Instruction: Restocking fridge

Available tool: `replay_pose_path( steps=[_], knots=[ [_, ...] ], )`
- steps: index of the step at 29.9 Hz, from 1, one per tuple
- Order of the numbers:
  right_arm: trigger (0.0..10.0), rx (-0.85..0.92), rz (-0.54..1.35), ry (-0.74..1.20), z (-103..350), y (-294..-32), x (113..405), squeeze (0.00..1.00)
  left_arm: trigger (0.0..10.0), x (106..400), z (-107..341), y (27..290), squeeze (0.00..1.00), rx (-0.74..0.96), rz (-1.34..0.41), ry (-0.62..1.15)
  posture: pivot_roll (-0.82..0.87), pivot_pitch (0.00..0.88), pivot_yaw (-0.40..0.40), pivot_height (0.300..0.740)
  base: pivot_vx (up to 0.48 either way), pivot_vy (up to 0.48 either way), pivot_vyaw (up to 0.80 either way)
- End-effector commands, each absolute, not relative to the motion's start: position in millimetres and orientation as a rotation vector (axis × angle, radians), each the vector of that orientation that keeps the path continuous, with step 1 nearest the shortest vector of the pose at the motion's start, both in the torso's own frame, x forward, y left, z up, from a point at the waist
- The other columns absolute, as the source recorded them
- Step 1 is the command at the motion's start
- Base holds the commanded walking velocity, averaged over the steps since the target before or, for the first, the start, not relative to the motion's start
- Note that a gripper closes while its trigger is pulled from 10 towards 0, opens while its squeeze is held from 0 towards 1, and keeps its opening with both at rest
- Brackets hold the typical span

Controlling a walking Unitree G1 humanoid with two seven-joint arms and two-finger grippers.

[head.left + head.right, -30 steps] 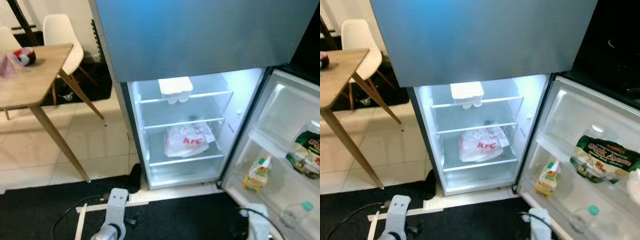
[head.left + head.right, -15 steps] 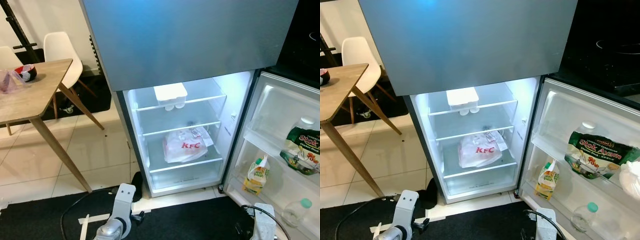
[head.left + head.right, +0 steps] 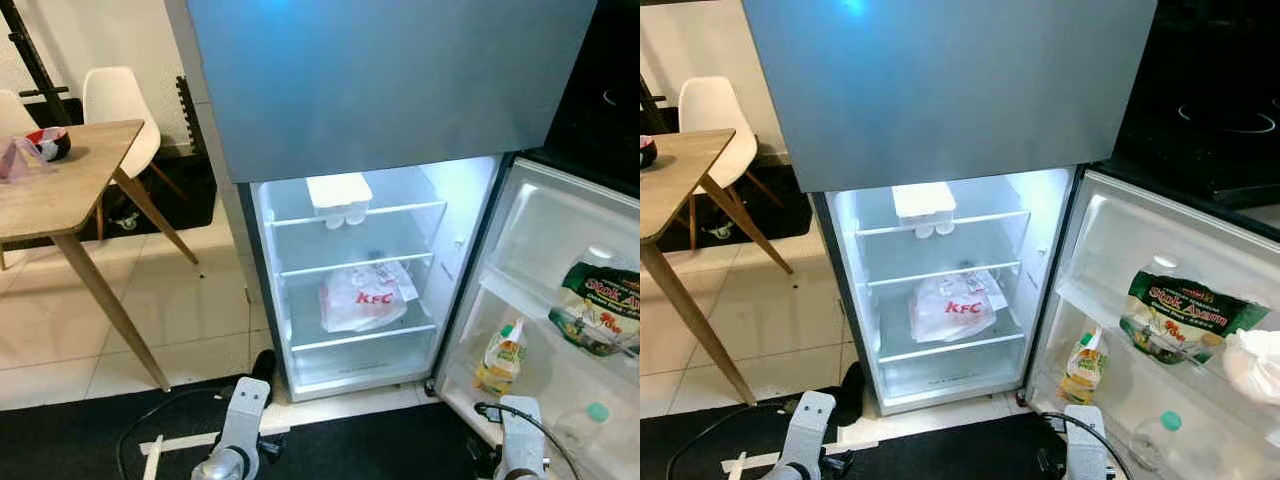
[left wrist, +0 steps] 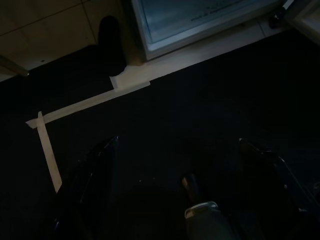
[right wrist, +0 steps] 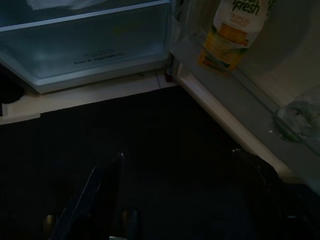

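Fridge stands with its lower door swung open to the robot's right; interior lit; white ice tray on the top shelf; white KFC bag on the lowest shelf, bottom compartment bare; door racks hold a green Stok Ayam packet, a small yellow-green juice carton, a clear bottle with a teal cap and a white bag at the far right edge; left gripper hangs low over the black mat, fingers spread wide, holding nothing; right gripper also low over the mat, just before the door's bottom rack, fingers wide apart, empty; white tape strips on the mat near the fridge base; wooden surface at left carries a red-and-black bowl; white chair behind it; tiled floor between.
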State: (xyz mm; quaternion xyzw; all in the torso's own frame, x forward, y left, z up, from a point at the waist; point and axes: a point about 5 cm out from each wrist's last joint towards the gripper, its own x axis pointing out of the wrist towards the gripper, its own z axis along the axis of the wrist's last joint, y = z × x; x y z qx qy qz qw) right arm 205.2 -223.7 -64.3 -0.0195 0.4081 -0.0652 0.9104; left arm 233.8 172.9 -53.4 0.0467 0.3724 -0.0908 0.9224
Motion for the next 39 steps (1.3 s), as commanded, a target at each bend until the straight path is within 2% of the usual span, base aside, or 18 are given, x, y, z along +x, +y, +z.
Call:
replay_pose_path(
  steps=[1, 6, 12, 21, 30, 39],
  knots=[
    [10.0, -0.043, -0.123, 0.856, -64.7, -221.2, 206.6, 0.00, 10.0, 228.8, -57.0, 174.2, 0.00, 0.091, -0.166, 0.779, -0.06, 0.000, -0.009, 0.738, 0.000, 0.000, 0.00],
    [10.0, -0.050, -0.101, 0.863, -65.1, -216.9, 207.9, 0.00, 10.0, 228.8, -56.7, 174.6, 0.00, 0.068, -0.143, 0.768, -0.04, 0.000, -0.034, 0.738, 0.000, 0.000, 0.00],
    [10.0, -0.029, -0.108, 0.847, -62.5, -211.2, 214.9, 0.00, 10.0, 226.7, -57.5, 176.9, 0.00, 0.056, -0.138, 0.766, -0.04, 0.000, -0.025, 0.738, 0.000, 0.000, 0.00],
    [10.0, 0.020, -0.160, 0.882, -72.5, -214.0, 195.7, 0.00, 10.0, 212.8, -65.3, 180.6, 0.00, 0.054, -0.122, 0.796, -0.02, 0.000, -0.027, 0.738, 0.000, 0.000, 0.00],
    [10.0, 0.056, -0.189, 0.850, -68.8, -212.2, 202.9, 0.00, 10.0, 218.6, -60.7, 190.3, 0.00, 0.071, -0.099, 0.780, 0.02, 0.000, -0.049, 0.738, 0.000, 0.000, 0.00],
    [10.0, 0.063, -0.179, 0.843, -67.9, -209.0, 205.8, 0.00, 10.0, 212.2, -63.5, 194.1, 0.00, 0.068, -0.072, 0.780, 0.03, 0.000, -0.044, 0.738, 0.000, 0.000, 0.00]
  ],
)
